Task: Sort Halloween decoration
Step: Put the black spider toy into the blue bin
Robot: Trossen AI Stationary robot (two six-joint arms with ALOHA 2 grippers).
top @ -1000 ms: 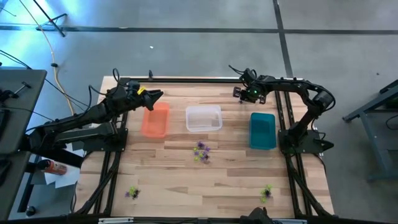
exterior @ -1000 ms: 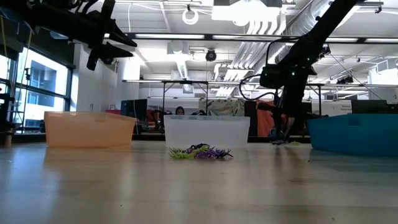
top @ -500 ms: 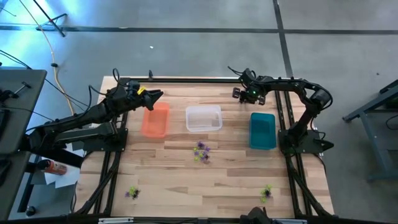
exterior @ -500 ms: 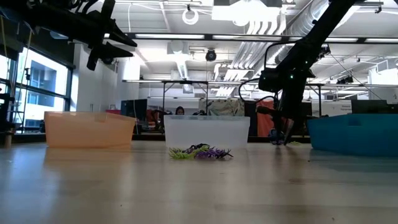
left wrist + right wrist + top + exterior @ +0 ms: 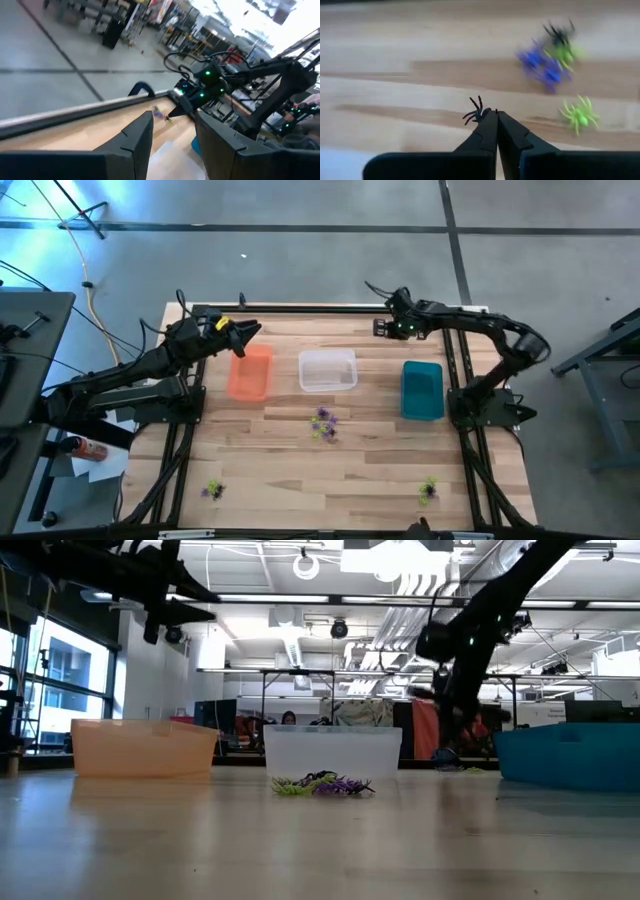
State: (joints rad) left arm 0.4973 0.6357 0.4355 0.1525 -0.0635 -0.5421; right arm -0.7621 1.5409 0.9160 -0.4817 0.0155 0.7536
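The Halloween decoration is many tiny plastic spiders. One cluster (image 5: 322,423) lies mid-table, smaller ones lie near left (image 5: 212,490) and near right (image 5: 428,489). At the far edge, purple, green and black spiders (image 5: 550,55) and a lone green one (image 5: 579,115) lie on the wood. My right gripper (image 5: 385,328) hangs over that far spot, shut on a black spider (image 5: 475,114). My left gripper (image 5: 250,332) is held high over the far end of the orange bin (image 5: 250,372), open, with nothing between its fingers (image 5: 137,135). My right gripper pinches the black spider between its two fingertips (image 5: 490,125), only at their free ends. The spider's legs (image 5: 471,111) stick out past one side of the tips. The fingers slant down from above. The spider is lifted clear of the table.
The orange bin, a clear bin (image 5: 327,370) and a teal bin (image 5: 422,389) stand in a row across the table's far half. A dark frame rail (image 5: 320,309) runs along the far edge. Bare wood lies between the bins and the near clusters.
My right gripper has shut on the black spider at the far edge and risen from the table with it, rolling its wrist somewhat. The other spiders stay on the wood.
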